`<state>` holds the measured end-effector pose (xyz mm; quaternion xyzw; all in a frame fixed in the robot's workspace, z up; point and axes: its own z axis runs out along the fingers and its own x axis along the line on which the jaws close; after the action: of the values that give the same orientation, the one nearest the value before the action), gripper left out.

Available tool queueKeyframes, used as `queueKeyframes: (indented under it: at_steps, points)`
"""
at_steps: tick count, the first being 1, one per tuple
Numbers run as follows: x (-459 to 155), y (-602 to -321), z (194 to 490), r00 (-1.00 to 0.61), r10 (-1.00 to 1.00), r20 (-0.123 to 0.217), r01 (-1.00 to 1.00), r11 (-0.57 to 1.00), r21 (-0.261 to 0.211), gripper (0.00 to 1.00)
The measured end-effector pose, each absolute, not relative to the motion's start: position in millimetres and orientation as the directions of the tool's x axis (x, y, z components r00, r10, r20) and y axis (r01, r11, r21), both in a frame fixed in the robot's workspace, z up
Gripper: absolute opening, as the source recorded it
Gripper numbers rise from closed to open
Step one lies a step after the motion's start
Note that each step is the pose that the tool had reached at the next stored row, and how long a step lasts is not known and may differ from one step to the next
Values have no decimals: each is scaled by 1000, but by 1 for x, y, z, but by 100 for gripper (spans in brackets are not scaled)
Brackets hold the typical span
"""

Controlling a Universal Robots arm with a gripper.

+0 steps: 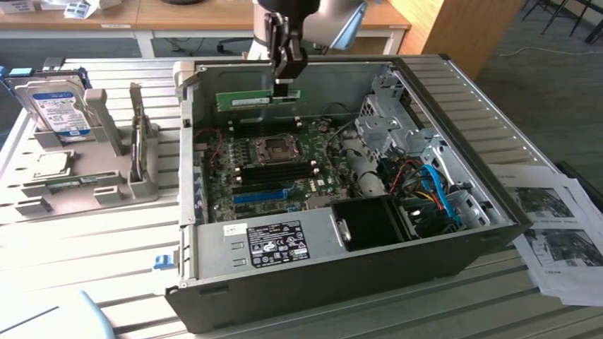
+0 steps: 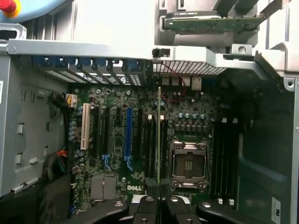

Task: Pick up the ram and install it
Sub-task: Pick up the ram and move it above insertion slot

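The ram (image 1: 247, 101) is a long green stick held level in the air over the back part of the open computer case (image 1: 471, 141). My gripper (image 1: 285, 89) comes down from above and is shut on the ram's right end in the exterior view. In the wrist view the ram (image 2: 159, 135) shows edge-on as a thin line running away from my gripper (image 2: 159, 207). It hangs above the motherboard (image 2: 117, 140), over the black memory slots (image 2: 150, 144) beside the processor socket (image 2: 189, 163).
Inside the case lie the processor socket (image 1: 276, 147), a blue expansion slot (image 1: 262, 194), a black fan housing (image 1: 372, 222) and cables (image 1: 433, 191). At the exterior view's left a grey stand (image 1: 94, 187) holds a hard drive (image 1: 56, 106) and a square chip (image 1: 52, 164). Printed sheets (image 1: 556, 233) lie at the right.
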<state>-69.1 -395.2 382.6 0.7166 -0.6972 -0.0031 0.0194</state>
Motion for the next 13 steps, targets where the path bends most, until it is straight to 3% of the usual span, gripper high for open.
queueKeyframes:
  at_steps: [13]
  points:
    - [-44, -395, 383, 28, -999, 23, -999, -27, 32, 11]
